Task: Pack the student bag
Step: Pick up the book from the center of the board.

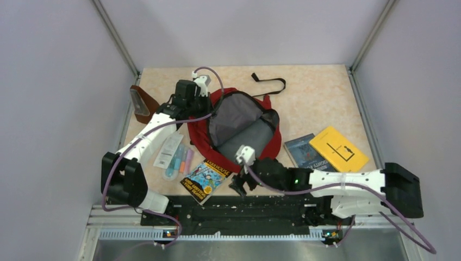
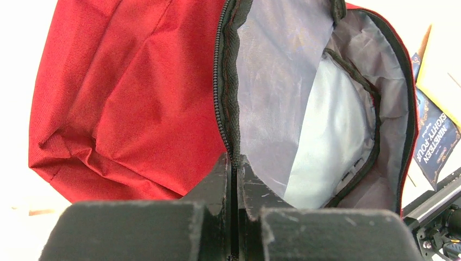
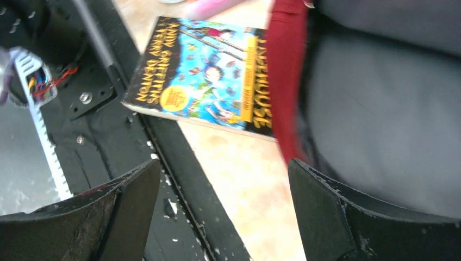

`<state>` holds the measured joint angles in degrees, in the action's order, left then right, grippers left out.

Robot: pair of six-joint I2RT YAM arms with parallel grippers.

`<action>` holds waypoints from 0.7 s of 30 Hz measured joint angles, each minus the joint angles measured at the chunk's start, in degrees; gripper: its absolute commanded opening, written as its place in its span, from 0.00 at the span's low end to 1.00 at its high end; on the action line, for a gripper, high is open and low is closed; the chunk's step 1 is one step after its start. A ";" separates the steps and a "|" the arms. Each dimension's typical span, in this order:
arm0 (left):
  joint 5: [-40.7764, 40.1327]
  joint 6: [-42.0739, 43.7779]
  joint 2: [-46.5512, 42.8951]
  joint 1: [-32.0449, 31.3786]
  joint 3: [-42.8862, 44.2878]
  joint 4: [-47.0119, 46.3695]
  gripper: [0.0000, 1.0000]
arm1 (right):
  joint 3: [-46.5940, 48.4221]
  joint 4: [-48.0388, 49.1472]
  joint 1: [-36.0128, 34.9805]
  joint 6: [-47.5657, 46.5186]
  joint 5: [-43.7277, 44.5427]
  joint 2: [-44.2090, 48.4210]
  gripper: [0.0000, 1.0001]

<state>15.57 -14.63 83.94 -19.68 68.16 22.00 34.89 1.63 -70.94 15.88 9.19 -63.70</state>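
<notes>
Pinching the zipper edge of the student bag (image 1: 202,133) (image 2: 125,92), my left gripper (image 1: 190,95) (image 2: 234,163) has its jaws closed down on the black zipper tape at the rim of the opening, with only that thin strip between the fingers. From above, this grip sits at about 10 o'clock on the bag. The bag lies in the middle of the table (image 1: 304,98), its main compartment gaping and the grey lining showing.

My right gripper (image 1: 242,182) (image 3: 223,217) hangs at the bag's 6 o'clock edge with its jaws spread wide and nothing between them. The red rim (image 3: 285,81) runs just beside the right-hand finger.

A Treehouse paperback (image 1: 205,179) (image 3: 201,76) lies at 7 o'clock from the bag, close to it. Some highlighters (image 1: 182,161) are at 8 o'clock, close to the bag, and a brown pouch (image 1: 142,102) at 10 o'clock, somewhat apart from it. At 4 o'clock lies Nineteen Eighty-Four (image 1: 304,152) (image 2: 435,141), partly under a yellow book (image 1: 338,148).
</notes>
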 measured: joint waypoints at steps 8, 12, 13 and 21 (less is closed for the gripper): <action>0.24 -0.17 0.57 0.35 0.09 1.09 0.00 | -1.05 20.57 -9.31 -19.78 0.57 -14.73 0.85; 0.70 -0.26 0.57 0.46 0.09 1.18 0.00 | -3.17 30.36 -9.64 -28.89 0.13 -19.76 0.85; 0.68 -0.26 0.55 0.46 0.11 1.18 0.00 | -3.67 32.22 -9.70 -31.04 0.15 -20.94 0.85; 0.79 -0.52 0.55 1.44 0.13 1.70 0.00 | -4.22 40.87 -12.26 -45.88 0.72 -30.71 0.85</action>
<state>16.36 -15.16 84.49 -18.24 68.29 23.70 30.68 42.50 -83.20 -30.00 9.91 -94.41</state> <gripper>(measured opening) 0.027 0.852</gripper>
